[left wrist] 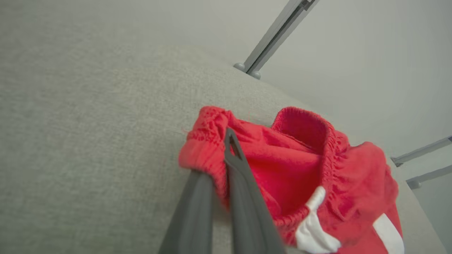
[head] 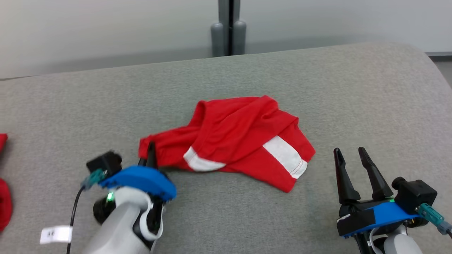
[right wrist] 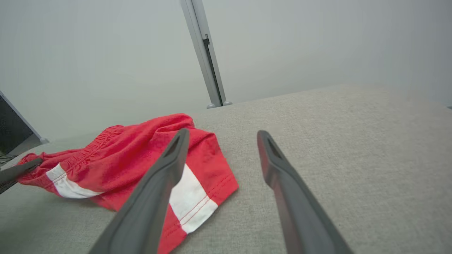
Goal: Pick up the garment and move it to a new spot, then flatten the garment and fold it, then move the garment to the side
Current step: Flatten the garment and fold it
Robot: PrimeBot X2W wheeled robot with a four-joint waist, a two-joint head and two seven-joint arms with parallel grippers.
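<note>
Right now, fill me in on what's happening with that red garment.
The left gripper is shut on the elastic edge of the red garment, which lies crumpled on the grey padded surface with white patches showing. The right gripper sits open to the garment's right, apart from it and holding nothing. The garment is not yet flattened or folded.
</note>
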